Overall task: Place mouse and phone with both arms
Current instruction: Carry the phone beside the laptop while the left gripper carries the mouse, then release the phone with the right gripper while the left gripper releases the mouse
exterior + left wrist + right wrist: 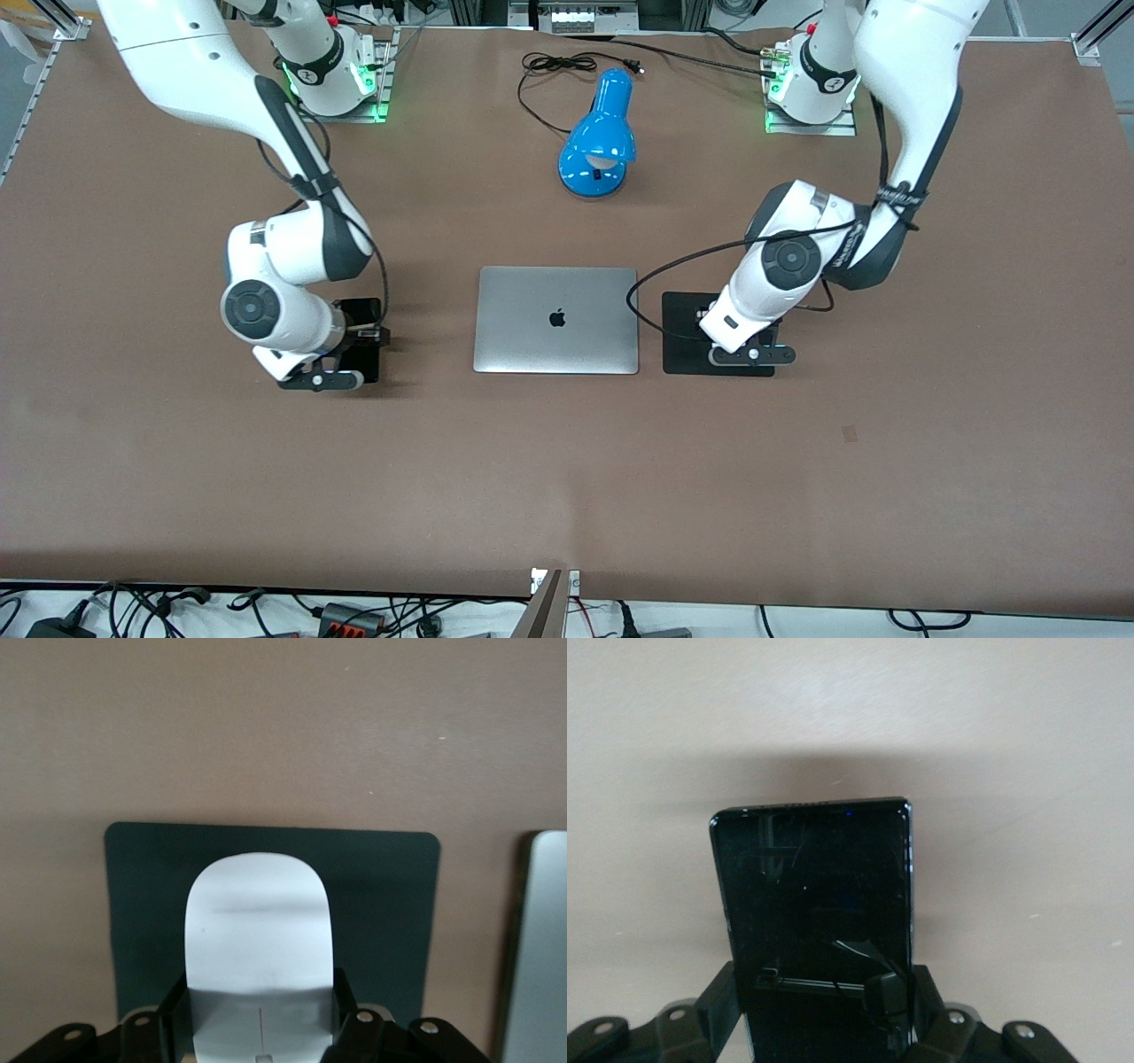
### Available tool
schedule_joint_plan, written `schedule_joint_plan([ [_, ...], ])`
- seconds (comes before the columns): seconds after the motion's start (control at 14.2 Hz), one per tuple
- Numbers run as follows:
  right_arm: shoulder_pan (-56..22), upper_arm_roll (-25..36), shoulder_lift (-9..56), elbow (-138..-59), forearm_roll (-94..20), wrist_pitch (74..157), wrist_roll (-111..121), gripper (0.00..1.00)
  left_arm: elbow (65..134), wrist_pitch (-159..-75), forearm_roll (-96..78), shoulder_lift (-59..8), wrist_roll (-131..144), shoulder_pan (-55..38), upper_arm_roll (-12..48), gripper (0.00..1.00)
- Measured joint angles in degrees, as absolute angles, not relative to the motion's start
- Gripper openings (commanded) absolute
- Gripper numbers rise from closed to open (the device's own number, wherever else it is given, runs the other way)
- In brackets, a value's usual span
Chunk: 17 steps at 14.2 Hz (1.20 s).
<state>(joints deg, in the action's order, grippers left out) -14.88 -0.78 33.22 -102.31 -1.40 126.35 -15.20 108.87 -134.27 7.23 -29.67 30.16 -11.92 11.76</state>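
Left gripper (261, 1032), black two-finger type, is down low over the square black mat (687, 341) toward the left arm's end of the table, just beside the closed silver laptop (556, 319). Its jaws are closed on the sides of the small glossy white oval mouse (259, 948); the wrist view shows one finger (345, 1001) on each flank of the shell, approx. at the end with the thin centre line, w/ the rest of the mouse projecting out over the mat (390, 904). Whether the mouse rests on the mat or sits slightly above it cannot be told. Right gripper (824, 1019), same type, is down low toward the right arm's end of the table, well apart from the laptop. Its jaws are clamped on the long edges of the slim black rectangular smartphone (815, 904), gripped near one end, screen up, body lying approx. flat over the brown table surface (567, 478); contact w/ the table cannot be confirmed. In the front view the phone (361, 341) is partly hidden by the right gripper. A blue desk lamp (601, 137) w/ black cord lies farther from the front camera than the laptop, between the two arm bases.
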Motion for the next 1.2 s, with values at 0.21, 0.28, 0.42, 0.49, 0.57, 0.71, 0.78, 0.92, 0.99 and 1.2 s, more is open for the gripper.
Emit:
schedule_joint_plan([
  [0.21,-18.1,-0.8,33.6,-102.3,-3.5,127.9,-16.4,0.33,111.9,-141.6,7.4,-32.3,30.8,-11.8,11.4,0.29],
  [0.28,-18.9,-0.8,33.7,-102.3,-3.6,127.9,-16.6,0.33,112.5,-143.0,7.4,-33.0,31.2,-11.8,11.4,0.35],
  [0.42,-19.9,-0.8,34.4,-102.3,-4.0,127.9,-17.2,0.33,112.7,-143.9,7.4,-33.6,32.1,-11.8,11.4,1.00],
  [0.49,-20.3,-0.8,34.9,-102.3,-4.3,128.0,-17.7,0.33,112.7,-143.9,7.4,-33.5,32.4,-11.8,11.4,1.00],
  [0.57,-20.7,-0.8,35.3,-102.3,-4.4,128.3,-18.4,0.33,112.7,-143.9,7.4,-33.5,32.6,-11.8,11.4,1.00],
  [0.71,-21.9,-0.8,36.0,-102.3,-4.4,129.2,-20.4,0.34,112.7,-143.9,7.4,-33.5,32.9,-11.7,11.2,1.00],
  [0.78,-22.5,-0.8,36.2,-102.3,-4.4,129.3,-21.6,0.34,112.6,-143.8,7.4,-33.4,32.9,-11.7,11.2,1.00],
  [0.92,-23.5,-0.8,36.6,-102.4,-4.4,129.5,-23.3,0.35,112.3,-142.7,7.4,-32.9,33.0,-11.6,11.2,1.00],
  [0.99,-23.9,-0.8,36.8,-102.6,-4.4,130.1,-23.8,0.37,111.8,-140.7,7.4,-32.2,33.0,-11.6,11.2,1.00],
  [1.2,-24.3,-0.8,37.3,-103.3,-4.4,131.5,-24.1,1.00,106.5,-128.1,7.4,-29.1,33.0,-11.1,11.1,1.00],
])
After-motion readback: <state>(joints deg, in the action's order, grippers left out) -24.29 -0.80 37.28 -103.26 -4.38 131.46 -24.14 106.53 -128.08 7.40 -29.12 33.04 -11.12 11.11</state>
